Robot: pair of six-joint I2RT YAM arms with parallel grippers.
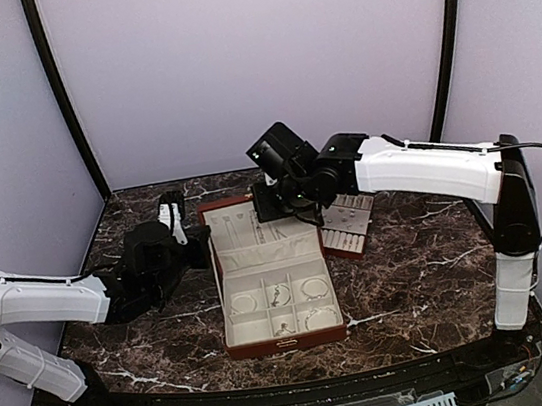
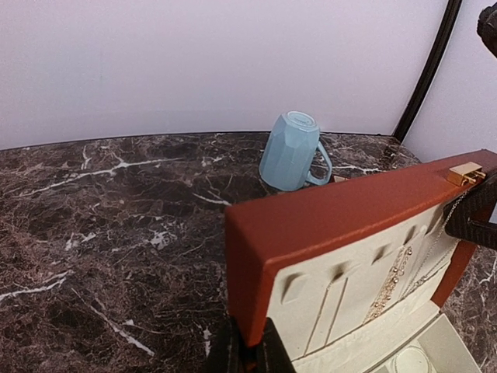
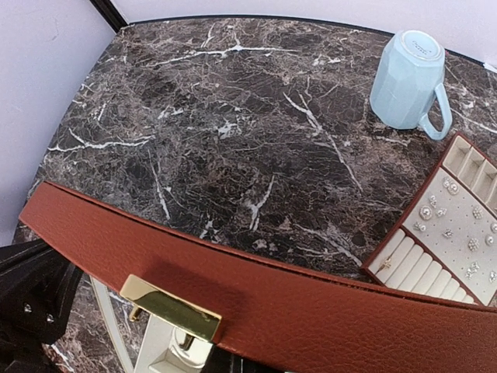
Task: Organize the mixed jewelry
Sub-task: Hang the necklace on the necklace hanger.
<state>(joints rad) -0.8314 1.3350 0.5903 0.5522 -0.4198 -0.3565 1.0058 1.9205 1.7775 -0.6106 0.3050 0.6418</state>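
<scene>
The reddish-brown box with cream lining (image 1: 285, 340) stood open on the dark marble-patterned tabletop (image 1: 411, 264) with its lid raised. The left gripper (image 2: 247, 351) was clamped over the lid's left edge, and the right gripper (image 1: 286, 204) sat at the lid's top edge beside the gold clasp (image 3: 169, 311); whether that gripper was closed could not be determined. The mixed silver-coloured jewelry (image 1: 280, 293) was noted as thin hoops in the box's base compartments, fine chains (image 2: 390, 281) against its lid lining and small studs (image 3: 449, 221) on the cream slotted tray (image 3: 423, 268) just right of the box, with a light-blue faceted mug (image 2: 291, 151) standing upside down beyond the lid, apart from the box.
</scene>
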